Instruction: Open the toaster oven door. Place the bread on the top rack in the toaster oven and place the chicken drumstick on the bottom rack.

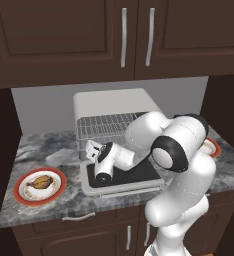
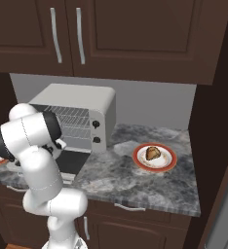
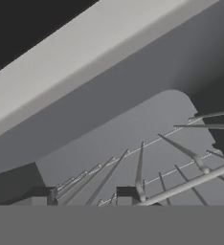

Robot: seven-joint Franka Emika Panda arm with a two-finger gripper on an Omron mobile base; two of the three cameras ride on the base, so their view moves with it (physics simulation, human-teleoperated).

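Jaws point(image 3: 85, 197) noted part-open, nothing held, tips close over a wire rack point(image 3: 190, 183) inside the toaster oven point(image 1: 111, 102). Toaster oven door point(image 1: 120, 189) is folded down flat, centre frame. Bread point(image 2: 154, 154) and chicken drumstick point(image 1: 40, 182) are left on their plates. Risk judged: tips could be snagged between rack wires on withdrawal, so the rack is dragged out.

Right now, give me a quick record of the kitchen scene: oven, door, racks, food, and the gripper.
toaster oven: off-white, on the counter against the back wall
toaster oven door: open, folded down flat toward the counter edge
racks: wire grids in the cavity, no food seen on them
left plate: red rim, holds browned food
right plate: red rim, holds browned food
gripper: at the left of the oven mouth, close to the rack wires; nothing seen between the tips
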